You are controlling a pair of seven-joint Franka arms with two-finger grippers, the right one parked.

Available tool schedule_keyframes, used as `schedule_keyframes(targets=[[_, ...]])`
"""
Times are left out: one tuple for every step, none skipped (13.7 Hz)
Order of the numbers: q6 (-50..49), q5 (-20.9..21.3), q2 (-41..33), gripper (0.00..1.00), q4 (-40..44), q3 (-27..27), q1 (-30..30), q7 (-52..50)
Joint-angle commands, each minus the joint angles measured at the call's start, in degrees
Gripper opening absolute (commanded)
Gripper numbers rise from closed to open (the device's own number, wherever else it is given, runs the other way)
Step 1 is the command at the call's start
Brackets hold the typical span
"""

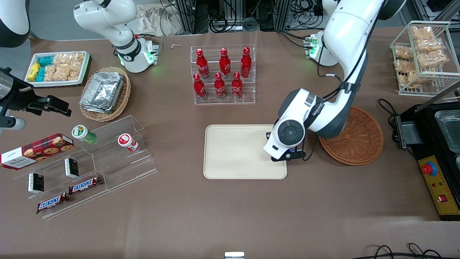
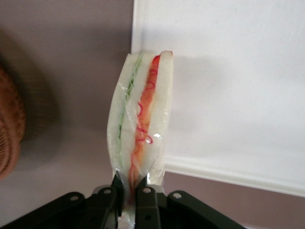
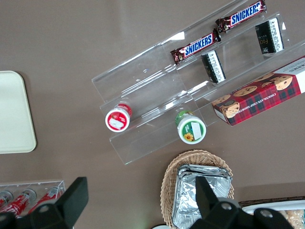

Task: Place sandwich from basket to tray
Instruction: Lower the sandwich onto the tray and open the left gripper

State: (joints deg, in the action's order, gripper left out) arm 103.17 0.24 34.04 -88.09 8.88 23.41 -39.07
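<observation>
My left gripper [image 2: 127, 195] is shut on the sandwich [image 2: 143, 109], a wedge of white bread in clear wrap with red and green filling along its edge. The sandwich hangs over the corner of the cream tray [image 2: 228, 95], partly over the brown table. The woven basket [image 2: 9, 129] shows beside it. In the front view the gripper [image 1: 268, 136] is mostly hidden under the wrist, above the tray's [image 1: 230, 169] edge nearest the reddish-brown basket [image 1: 359, 144], which holds nothing. The sandwich is hidden there.
A clear rack of red bottles [image 1: 223, 73] stands farther from the front camera than the tray. Toward the parked arm's end are a stepped acrylic shelf [image 1: 90, 158] with snacks and a tan basket of foil containers [image 1: 104, 91]. A black machine [image 1: 438, 154] sits beside the basket.
</observation>
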Motion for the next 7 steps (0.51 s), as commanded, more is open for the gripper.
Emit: schedule_keyframes(targets=[[2.3, 0.7, 2.2, 0.02, 2.4, -0.6, 1.2, -2.2], [3.4, 0.7, 2.6, 0.03, 2.4, -0.6, 1.2, -2.2], [4.4, 0.6, 3.2, 0.03, 2.5, -0.7, 1.3, -2.2], [5.3, 0.7, 3.7, 0.04, 2.5, -0.7, 1.4, -2.3], [5.8, 0.7, 4.2, 0.05, 2.5, -0.8, 1.6, -2.8], [6.0, 1.7, 4.5, 0.09, 2.5, -0.8, 1.6, -3.0], [6.0, 2.4, 4.7, 0.23, 2.4, -0.8, 1.6, -3.2]])
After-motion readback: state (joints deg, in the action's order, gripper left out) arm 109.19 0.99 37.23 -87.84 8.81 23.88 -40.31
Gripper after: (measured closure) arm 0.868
